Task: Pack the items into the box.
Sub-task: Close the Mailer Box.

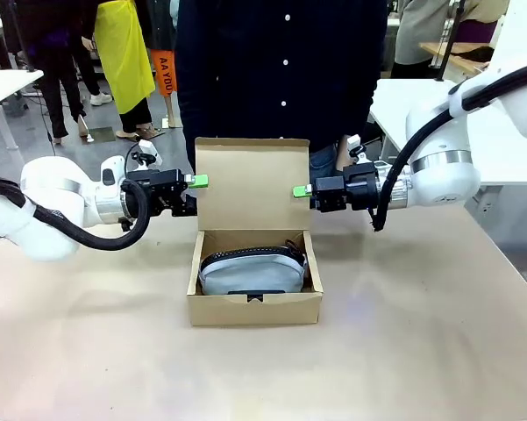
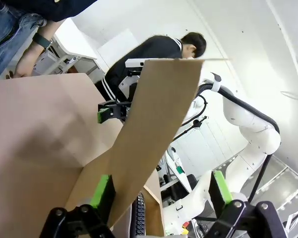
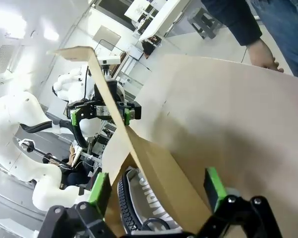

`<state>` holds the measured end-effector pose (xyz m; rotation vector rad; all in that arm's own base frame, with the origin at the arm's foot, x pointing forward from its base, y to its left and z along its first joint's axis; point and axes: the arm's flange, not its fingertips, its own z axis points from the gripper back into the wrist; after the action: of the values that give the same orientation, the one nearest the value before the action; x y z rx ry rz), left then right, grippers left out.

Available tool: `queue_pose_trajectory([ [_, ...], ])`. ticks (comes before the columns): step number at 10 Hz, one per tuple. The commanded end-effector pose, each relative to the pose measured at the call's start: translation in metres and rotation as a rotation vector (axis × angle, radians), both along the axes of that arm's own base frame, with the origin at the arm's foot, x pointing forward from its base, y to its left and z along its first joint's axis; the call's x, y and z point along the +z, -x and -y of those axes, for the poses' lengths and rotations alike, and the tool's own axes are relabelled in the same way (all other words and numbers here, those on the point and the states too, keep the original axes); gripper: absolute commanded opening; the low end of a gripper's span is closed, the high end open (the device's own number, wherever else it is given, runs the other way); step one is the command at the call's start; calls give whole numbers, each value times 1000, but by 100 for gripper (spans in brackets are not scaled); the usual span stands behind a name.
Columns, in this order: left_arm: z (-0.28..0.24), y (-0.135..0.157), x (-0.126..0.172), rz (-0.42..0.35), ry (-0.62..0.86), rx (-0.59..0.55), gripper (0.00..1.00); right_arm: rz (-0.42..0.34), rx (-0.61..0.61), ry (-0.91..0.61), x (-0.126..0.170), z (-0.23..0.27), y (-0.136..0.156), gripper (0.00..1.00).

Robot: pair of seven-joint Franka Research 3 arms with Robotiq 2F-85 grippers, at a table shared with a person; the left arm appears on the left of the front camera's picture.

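The brown cardboard box (image 1: 254, 309) sits mid-table with its flap lid (image 1: 252, 184) standing upright. Inside lies the pale grey-blue zip pouch (image 1: 252, 272), black zipper on top. My left gripper (image 1: 197, 181) is at the lid's left edge and my right gripper (image 1: 300, 190) at its right edge, both open. In the left wrist view the lid (image 2: 158, 124) runs between the open gripper's (image 2: 161, 191) green fingers (image 2: 101, 191), close to one of them. The right wrist view shows the lid (image 3: 139, 144) between that gripper's (image 3: 156, 188) spread fingers (image 3: 213, 186), with the pouch (image 3: 139, 198) below.
A person in a dark buttoned shirt (image 1: 281, 70) stands right behind the box at the far edge, one hand (image 3: 260, 54) hanging by the table. White tables stand at the back left and right. Bare tabletop (image 1: 421, 333) lies around the box.
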<state>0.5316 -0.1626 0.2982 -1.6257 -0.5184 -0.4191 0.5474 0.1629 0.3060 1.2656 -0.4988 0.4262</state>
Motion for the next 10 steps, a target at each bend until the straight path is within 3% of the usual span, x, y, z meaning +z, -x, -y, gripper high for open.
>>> queue_pose_trajectory([
  [1,-2,-3,4,-10,1,-28,100,-23,10,0,4,-1,-5,100],
  [3,0,-1,0,-1,0,0,100,0,0,0,0,0,0,100],
  [5,10,20,13,186,-3,-47,100,202,38,-5,16,-9,20,100],
  [10,6,50,19,441,17,-44,100,507,0,-33,25,-5,52,100],
])
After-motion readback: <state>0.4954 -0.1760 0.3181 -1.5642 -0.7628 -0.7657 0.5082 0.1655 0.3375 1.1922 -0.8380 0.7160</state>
